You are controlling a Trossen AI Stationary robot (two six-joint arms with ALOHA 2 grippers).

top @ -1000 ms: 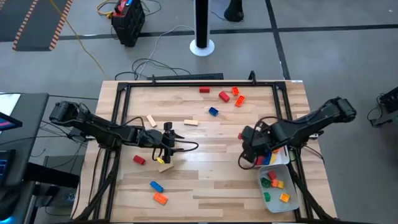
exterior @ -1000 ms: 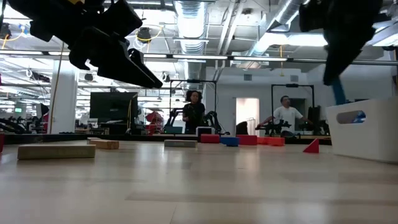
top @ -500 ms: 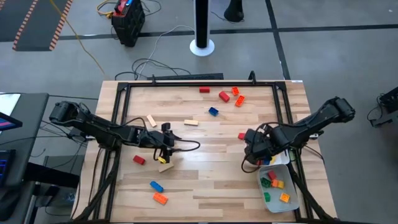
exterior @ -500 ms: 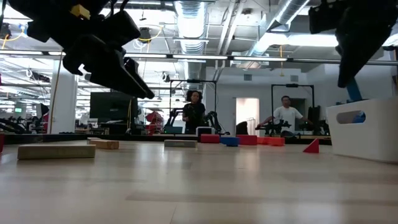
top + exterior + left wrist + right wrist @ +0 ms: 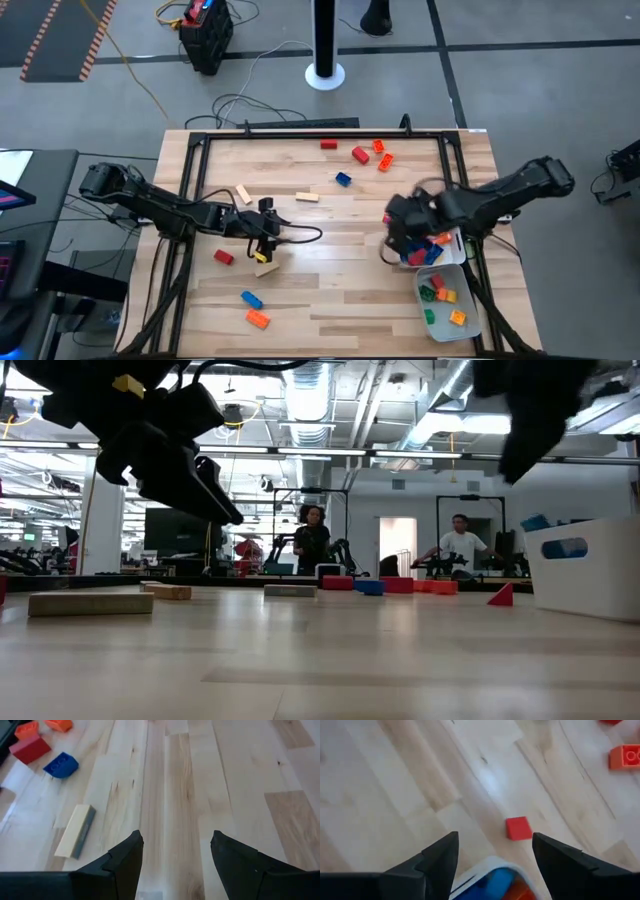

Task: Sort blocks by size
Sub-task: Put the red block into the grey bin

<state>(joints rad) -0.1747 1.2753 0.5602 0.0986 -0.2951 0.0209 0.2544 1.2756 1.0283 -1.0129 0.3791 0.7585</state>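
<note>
Blocks lie scattered on the wooden table: red ones (image 5: pixel 328 144) and orange ones (image 5: pixel 385 161) at the far edge, a blue one (image 5: pixel 343 179), tan ones (image 5: pixel 307 197), and more near the left front (image 5: pixel 251 299). My left gripper (image 5: pixel 272 236) hovers open above the table left of centre, pointing toward bare table, with a tan block (image 5: pixel 75 831) and a blue block (image 5: pixel 60 765) off to the left. My right gripper (image 5: pixel 393 234) hangs open above the left rim of a white tray (image 5: pixel 480 872), with a small red block (image 5: pixel 519 828) on the table beyond it.
Two white trays stand at the right front: one (image 5: pixel 452 240) holds blue and red blocks, the nearer one (image 5: pixel 472 318) green, orange and red blocks. A black frame (image 5: pixel 300 133) runs around the table. People (image 5: pixel 312 540) are in the room beyond.
My right gripper has let go of a blue block, which now lies in the white tray, and has barely moved. My left gripper has tipped a little further down and stayed in place.
</note>
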